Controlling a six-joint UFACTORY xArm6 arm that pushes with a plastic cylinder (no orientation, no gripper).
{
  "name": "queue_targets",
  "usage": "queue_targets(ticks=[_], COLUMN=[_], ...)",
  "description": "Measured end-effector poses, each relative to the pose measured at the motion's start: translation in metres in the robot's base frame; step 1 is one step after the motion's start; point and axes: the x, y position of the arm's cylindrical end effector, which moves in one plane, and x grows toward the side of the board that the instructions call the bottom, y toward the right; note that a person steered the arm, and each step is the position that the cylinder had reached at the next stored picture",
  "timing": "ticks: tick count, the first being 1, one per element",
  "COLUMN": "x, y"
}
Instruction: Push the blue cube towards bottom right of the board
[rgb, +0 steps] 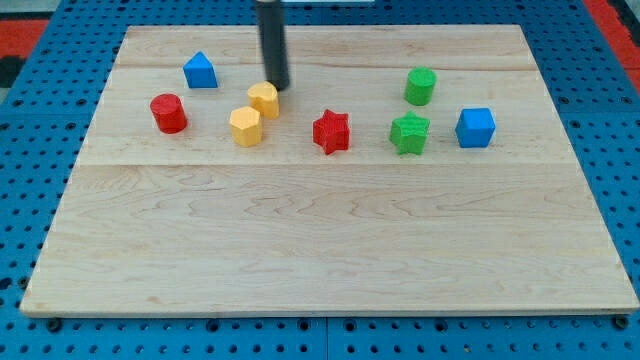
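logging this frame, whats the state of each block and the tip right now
blue cube: untouched, far right of the row
my tip: down, just above the yellow block
yellow hexagon: beside that yellow block
red star: alone, mid-board
green star: left of the blue cube
green cylinder: upright
red cylinder: upright
blue house-shaped block: upright

The wooden board (320, 240) carries two blue, two yellow, two red and two green blocks.
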Motion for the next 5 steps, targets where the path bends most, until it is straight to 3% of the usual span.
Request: queue_targets(ticks=[2,5], x=[0.043,0.025], y=[0.098,0.152])
